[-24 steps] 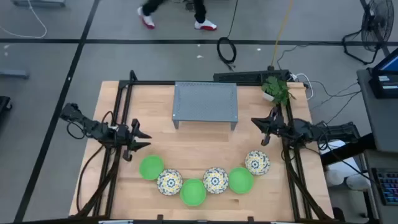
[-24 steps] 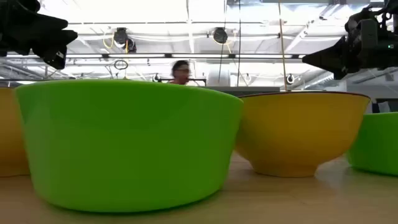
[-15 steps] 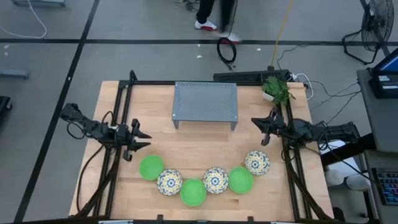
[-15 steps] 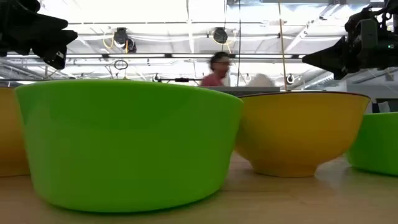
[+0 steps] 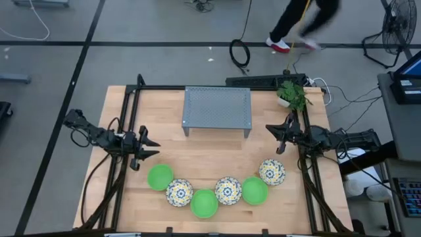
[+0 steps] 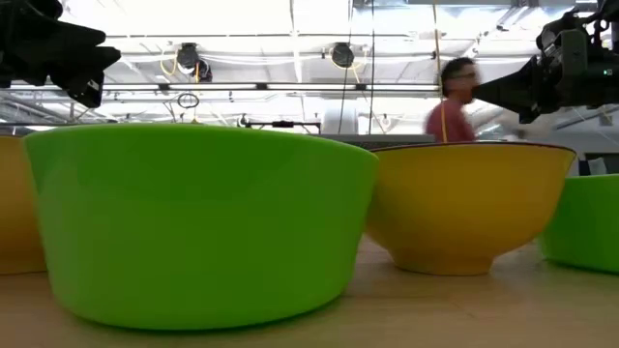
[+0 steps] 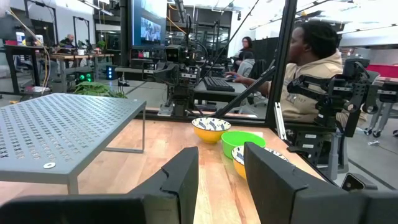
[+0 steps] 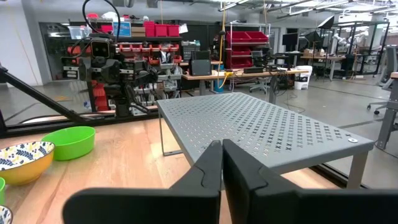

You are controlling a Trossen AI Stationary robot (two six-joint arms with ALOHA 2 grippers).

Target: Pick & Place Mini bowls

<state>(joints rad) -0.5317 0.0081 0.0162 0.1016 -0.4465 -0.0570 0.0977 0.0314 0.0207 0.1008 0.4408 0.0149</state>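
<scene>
Six mini bowls stand on their bases in an arc near the table's near edge. Three are plain green (image 5: 160, 177) (image 5: 204, 203) (image 5: 254, 190). Three are white with a floral pattern (image 5: 179, 192) (image 5: 228, 190) (image 5: 272, 172); their outsides are yellow in the low view (image 6: 469, 203). My left gripper (image 5: 152, 147) hovers open by the left edge, above and left of the leftmost green bowl. My right gripper (image 5: 268, 131) hovers shut by the right edge, beyond the rightmost patterned bowl. Neither touches anything.
A grey perforated metal stand (image 5: 217, 108) sits on its legs at the table's far middle, between the two arms. A small green plant (image 5: 293, 95) is at the far right corner. Bare wood lies between stand and bowls. A person walks on the floor beyond the far edge (image 5: 299, 23).
Both arms and all bowls have kept still. The person beyond the table's far edge has walked from left to right across the room.
</scene>
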